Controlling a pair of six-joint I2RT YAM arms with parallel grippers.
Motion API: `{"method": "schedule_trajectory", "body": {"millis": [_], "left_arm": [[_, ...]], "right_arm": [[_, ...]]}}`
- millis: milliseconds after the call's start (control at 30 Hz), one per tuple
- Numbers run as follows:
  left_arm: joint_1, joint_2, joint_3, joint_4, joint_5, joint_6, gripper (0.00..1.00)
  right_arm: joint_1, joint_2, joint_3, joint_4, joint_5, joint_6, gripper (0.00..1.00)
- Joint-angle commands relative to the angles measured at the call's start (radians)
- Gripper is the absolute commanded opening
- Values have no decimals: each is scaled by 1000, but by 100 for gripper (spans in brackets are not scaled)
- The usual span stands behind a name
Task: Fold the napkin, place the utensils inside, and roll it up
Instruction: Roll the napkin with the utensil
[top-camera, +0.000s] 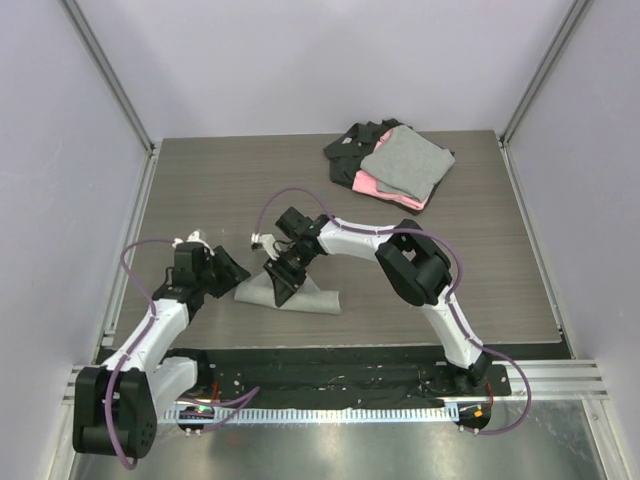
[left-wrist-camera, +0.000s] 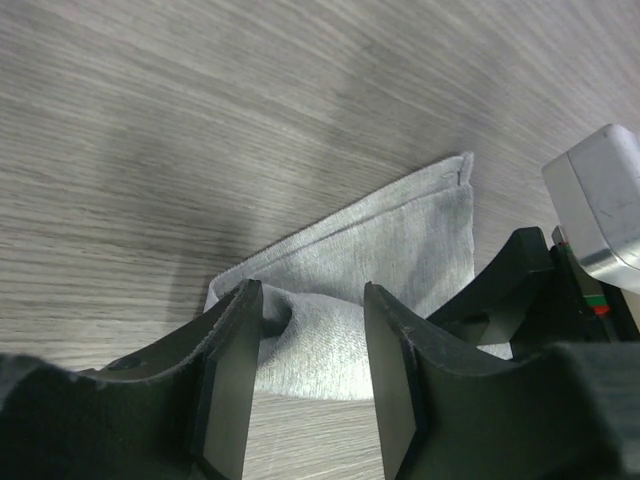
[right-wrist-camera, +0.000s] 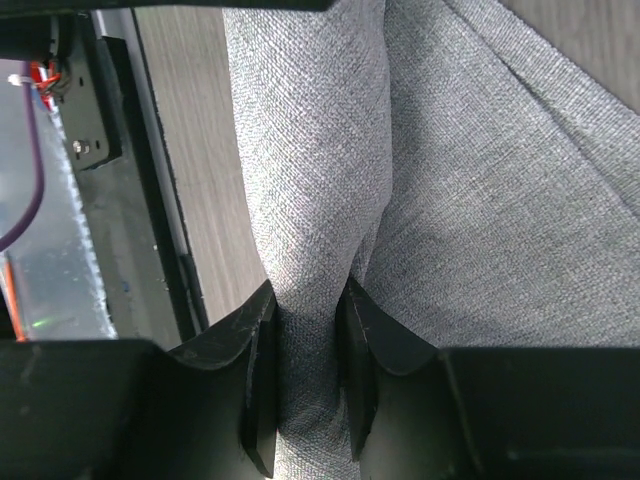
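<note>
Grey-brown wood-grain worktop runs from my bases at the bottom of the overhead view up to the pale back wall. Nearest me, left of centre in that view, my left hand sits low at the left end of the light-grey soft cloth napkin. Its fingers stand apart, with the cloth's edge between them in the wrist view, and they clamp nothing that I can see. Just right of it, my right hand comes down on the middle of the napkin. In its own wrist view its fingers are pressed narrow on a raised ridge of the grey weave, so it is holding the napkin.

The napkin lies as a low, long, doubled strip, so I judge the folding done. The rounded ridge I am pinching may be the start of the roll. No slim silver utensils show in any view, and I cannot tell whether they are inside the cloth. Rolling it up tight looks like what remains.

Farther off, at the upper right of the overhead view, a folded pile of grey, pink and black cloths lies well apart from my work.
</note>
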Motion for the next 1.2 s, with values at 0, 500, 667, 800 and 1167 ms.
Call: {"method": "schedule_trajectory", "body": {"millis": [0,500,667,800,1167], "left_arm": [[6,37,-7,62,35,-9,46],[6,88,-55,79,67,-39,0],[6,140,-35,71,73,-20,0],[5,172,-24,70,83,-16,0],[5,263,54,-19,56,-13,0]], "right_arm": [[-2,75,-11,-106,25,11,31],[-36,16,2,-64,106,59,45],[-36,-102,-5,-27,211,77,58],[-21,-219,-86,71,297,93,63],[240,-408,-346,345,902,-142,72]]}}
